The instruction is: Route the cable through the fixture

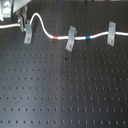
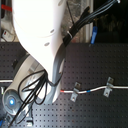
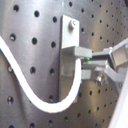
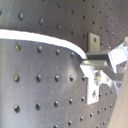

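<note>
The white cable (image 1: 46, 31) runs across the board in the first exterior view. Its red band (image 1: 56, 37) sits just left of the middle clip (image 1: 71, 38) and its blue band (image 1: 88, 37) just right of it. It carries on to the right clip (image 1: 112, 33). At the left it arcs up and drops into my gripper (image 1: 23, 27), which is shut on it right beside the leftmost grey fixture (image 1: 28, 35). In the first wrist view the cable (image 3: 30, 90) loops under and rises between the fingers (image 3: 80, 51) in front of the fixture (image 3: 67, 35). The second wrist view shows the cable (image 4: 45, 39) meeting the gripper (image 4: 87, 61).
The black perforated board (image 1: 65, 90) spreads wide toward the first exterior view's bottom. In the second exterior view the white arm (image 2: 40, 35) with its black hoses covers the left half. The two other clips (image 2: 75, 90) (image 2: 107, 86) show to the second exterior view's right.
</note>
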Available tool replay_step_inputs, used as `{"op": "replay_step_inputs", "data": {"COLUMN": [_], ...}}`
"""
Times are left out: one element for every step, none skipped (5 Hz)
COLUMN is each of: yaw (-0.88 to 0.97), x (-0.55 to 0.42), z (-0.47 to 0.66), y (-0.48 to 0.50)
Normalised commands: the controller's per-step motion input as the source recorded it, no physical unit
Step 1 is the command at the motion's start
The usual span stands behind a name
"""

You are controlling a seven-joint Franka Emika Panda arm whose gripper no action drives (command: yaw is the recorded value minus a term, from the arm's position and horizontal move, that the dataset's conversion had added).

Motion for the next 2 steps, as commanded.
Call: {"op": "replay_step_inputs", "data": {"yaw": [0.25,0.3], "x": [0.051,0.12], "z": [-0.09,-0.07], "y": [0.386,0.357]}}
